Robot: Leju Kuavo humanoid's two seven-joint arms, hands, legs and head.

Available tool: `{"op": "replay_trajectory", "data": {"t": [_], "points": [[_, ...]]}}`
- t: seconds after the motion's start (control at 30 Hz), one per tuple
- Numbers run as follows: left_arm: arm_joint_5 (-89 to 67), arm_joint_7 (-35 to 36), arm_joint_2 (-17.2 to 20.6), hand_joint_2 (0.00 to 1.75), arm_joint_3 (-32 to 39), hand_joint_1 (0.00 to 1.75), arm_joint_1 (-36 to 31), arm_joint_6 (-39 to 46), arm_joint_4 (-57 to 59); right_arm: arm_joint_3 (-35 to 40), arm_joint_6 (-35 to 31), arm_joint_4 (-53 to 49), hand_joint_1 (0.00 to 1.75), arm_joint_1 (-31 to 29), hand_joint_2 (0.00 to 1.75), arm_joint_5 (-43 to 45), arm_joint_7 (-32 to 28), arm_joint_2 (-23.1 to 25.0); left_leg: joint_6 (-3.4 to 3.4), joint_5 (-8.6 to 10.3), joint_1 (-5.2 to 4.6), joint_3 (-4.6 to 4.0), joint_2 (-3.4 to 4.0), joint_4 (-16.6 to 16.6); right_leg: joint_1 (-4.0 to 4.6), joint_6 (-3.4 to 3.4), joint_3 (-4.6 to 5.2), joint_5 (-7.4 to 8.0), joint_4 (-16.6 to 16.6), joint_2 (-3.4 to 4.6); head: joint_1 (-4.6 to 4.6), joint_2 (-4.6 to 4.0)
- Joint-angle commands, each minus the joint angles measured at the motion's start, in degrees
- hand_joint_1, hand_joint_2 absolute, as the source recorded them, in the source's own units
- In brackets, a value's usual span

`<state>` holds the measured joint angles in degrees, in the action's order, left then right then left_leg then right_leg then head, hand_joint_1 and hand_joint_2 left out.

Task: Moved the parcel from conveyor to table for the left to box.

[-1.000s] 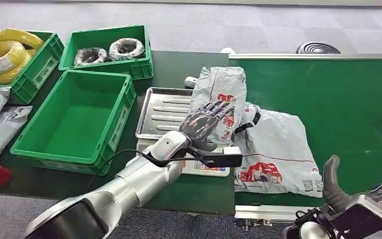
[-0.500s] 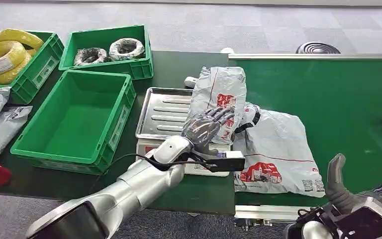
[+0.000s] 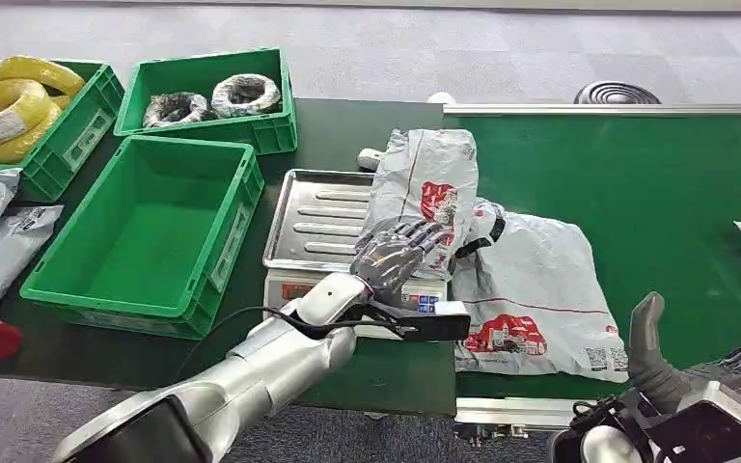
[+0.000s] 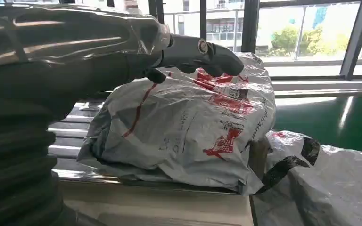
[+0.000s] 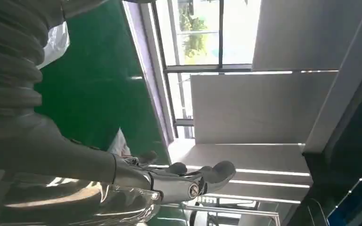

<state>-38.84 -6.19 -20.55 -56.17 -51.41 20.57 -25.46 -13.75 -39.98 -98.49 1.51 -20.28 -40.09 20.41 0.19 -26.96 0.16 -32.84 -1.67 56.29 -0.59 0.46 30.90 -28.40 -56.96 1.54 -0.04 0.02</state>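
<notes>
Parcel [image 3: 423, 198]: crinkled grey plastic, left hand [image 3: 396, 253] on top.

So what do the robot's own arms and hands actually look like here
Both arms are shiny silver metal. The left arm has a thin black cable looping beside it and a black box at the wrist. The left hand has dark grey, glossy fingers; behind it sits a grey ribbed cover. The right hand has a thick grey thumb, darker fingers and a black wrist block.

Floor [image 3: 502, 48]: grey carpet tiles, a dark round vent [image 3: 617, 94] set in.
Desk [image 3: 347, 125]: dark green top.
Windows [image 4: 306, 33]: tall panes, dark frames, daylight, trees outside.
Blinds [image 5: 264, 108]: pale panels.
</notes>
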Motion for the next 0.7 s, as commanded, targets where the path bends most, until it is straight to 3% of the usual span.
{"op": "replay_trajectory", "data": {"t": [0.03,0.13,0.37,0.53,0.6,0.63,0.67,0.7], "points": [[1.5,-1.0,0.5,1.75,-1.2,0.00,-1.3,-0.6,4.0,1.4,0.0,0.0,0.00,0.4,1.75,0.1,0.1,-0.4,-0.03,0.00,0.02,0.05,0.14,0.0,0.03,-0.02,-0.04,0.02,0.0,-0.04,0.00,0.00],[2.1,-1.1,0.5,1.75,-1.0,0.14,-1.3,-0.4,4.0,1.5,0.0,-0.3,0.00,0.5,1.75,0.0,0.1,-0.4,-0.03,0.01,0.01,0.03,0.11,0.0,0.03,-0.01,-0.03,0.02,0.0,-0.05,0.00,0.00],[2.1,-1.1,0.5,1.75,-1.0,0.14,-1.3,-0.4,4.0,1.5,0.0,-0.3,0.00,0.5,1.75,0.0,0.1,-0.4,-0.04,0.00,0.02,0.06,0.16,0.0,0.03,-0.02,-0.06,0.02,0.1,-0.08,0.00,0.00],[2.0,-0.6,0.5,1.75,-1.2,0.51,-1.5,-0.4,5.0,1.7,0.0,0.3,0.00,0.3,1.75,0.0,0.1,-0.4,-0.03,0.00,0.02,0.05,0.13,0.0,0.03,-0.02,-0.04,0.02,0.0,-0.05,0.00,0.00],[1.6,-0.1,0.5,1.75,-1.6,0.52,-1.5,-0.4,5.6,1.8,0.0,0.4,0.00,0.2,1.75,0.0,0.1,-0.4,-0.05,0.00,0.04,0.06,0.19,0.0,0.06,-0.02,-0.06,0.04,0.1,-0.04,0.00,0.00],[1.6,-0.1,0.5,1.75,-1.6,0.75,-1.5,-0.4,5.6,1.8,0.0,0.4,0.00,0.2,1.75,0.0,0.1,-0.4,-0.03,0.01,0.01,0.05,0.16,0.0,0.02,-0.01,-0.03,0.03,0.0,-0.02,0.00,-0.02],[1.6,-0.1,0.5,1.75,-1.6,1.31,-1.5,-0.4,5.6,1.8,0.0,0.4,0.00,0.2,1.75,0.0,0.1,-0.4,-0.03,0.00,0.02,0.03,0.13,0.0,0.03,-0.01,-0.03,0.03,0.0,-0.02,0.02,0.00],[1.6,0.0,0.5,1.75,-1.5,1.55,-1.3,-0.4,6.2,2.0,0.0,0.4,0.00,0.2,1.75,0.2,0.1,-0.4,-0.05,0.01,0.03,0.07,0.19,0.0,0.05,-0.02,-0.06,0.04,0.1,-0.05,0.00,0.00]]}}
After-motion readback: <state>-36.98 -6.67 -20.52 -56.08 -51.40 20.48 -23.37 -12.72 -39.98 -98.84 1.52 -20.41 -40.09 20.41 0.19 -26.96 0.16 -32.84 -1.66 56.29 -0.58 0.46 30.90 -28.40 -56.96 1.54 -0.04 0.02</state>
